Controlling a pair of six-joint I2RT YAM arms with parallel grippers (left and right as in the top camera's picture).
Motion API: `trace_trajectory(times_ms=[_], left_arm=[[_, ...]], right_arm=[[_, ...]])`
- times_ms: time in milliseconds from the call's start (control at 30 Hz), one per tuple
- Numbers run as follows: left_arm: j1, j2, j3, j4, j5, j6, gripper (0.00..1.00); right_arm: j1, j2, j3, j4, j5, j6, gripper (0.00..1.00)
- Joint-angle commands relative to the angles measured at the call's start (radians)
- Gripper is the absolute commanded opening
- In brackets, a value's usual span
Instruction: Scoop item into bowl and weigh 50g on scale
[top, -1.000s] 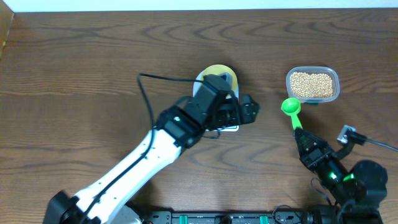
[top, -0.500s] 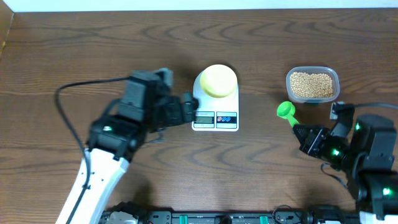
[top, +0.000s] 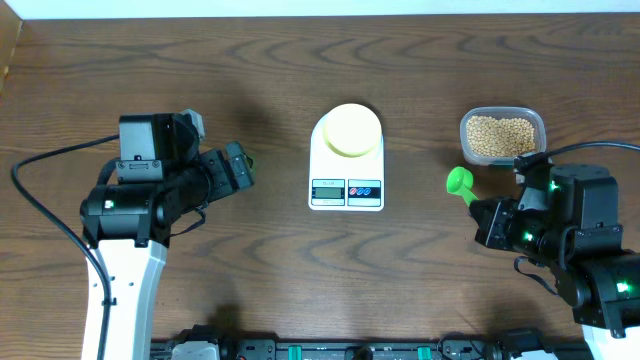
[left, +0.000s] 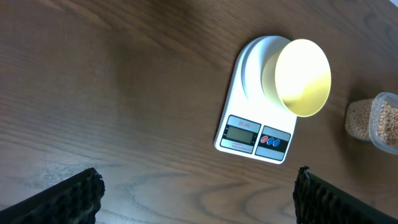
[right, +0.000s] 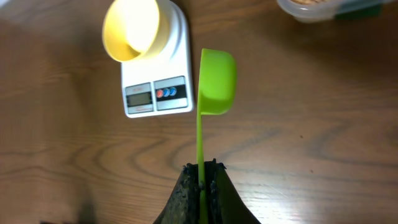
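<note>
Left arm (top: 140, 200) back from pale-yellow bowl (top: 351, 131)

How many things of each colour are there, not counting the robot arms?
Yellow: 1, the small round pale yellow bowl
White: 1, the rounded white kitchen scale
Green: 1, the green plastic scoop
Clear: 1, the clear plastic tub of tan beans
Total: 4

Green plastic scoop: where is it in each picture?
Overhead: the green plastic scoop is right of the middle, between the white digital scale and the clear tub of tan beans, its handle in the right gripper.
Left wrist: not in it.
Right wrist: in the middle, cup on top, thin handle running down into the shut gripper.
Shared landmark: the scale with the pale yellow bowl on it shows in all three.
</note>
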Motion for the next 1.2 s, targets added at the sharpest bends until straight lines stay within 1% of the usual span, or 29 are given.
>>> trace_trajectory(times_ms=[0, 133, 433, 667, 967, 1167], left_arm=[[0.007, -0.005, 0.024, -0.006, -0.006, 0.027, 0.99], [0.007, -0.005, 0.023, -0.024, -0.007, 0.027, 0.99], [0.007, -0.005, 0.022, -0.039, -0.006, 0.027, 0.99], [0.007, -0.005, 0.022, -0.039, -0.006, 0.027, 0.98], [0.007, -0.005, 0.022, -0.038, -0.006, 0.027, 0.98], [0.007, -0.005, 0.022, -0.039, -0.006, 0.027, 0.98]], right_arm=[[0.009, -0.003, 0.019, -0.017, 0.036, 0.031, 0.01], [0.009, -0.003, 0.019, -0.048, 0.004, 0.072, 0.01], [0.009, -0.003, 0.019, -0.120, -0.051, 0.072, 0.01], [0.009, -0.003, 0.019, -0.181, -0.047, 0.068, 0.01], [0.009, -0.003, 0.019, -0.205, -0.037, 0.040, 0.01], [0.009, -0.003, 0.019, -0.217, 0.043, 0.041, 0.01]])
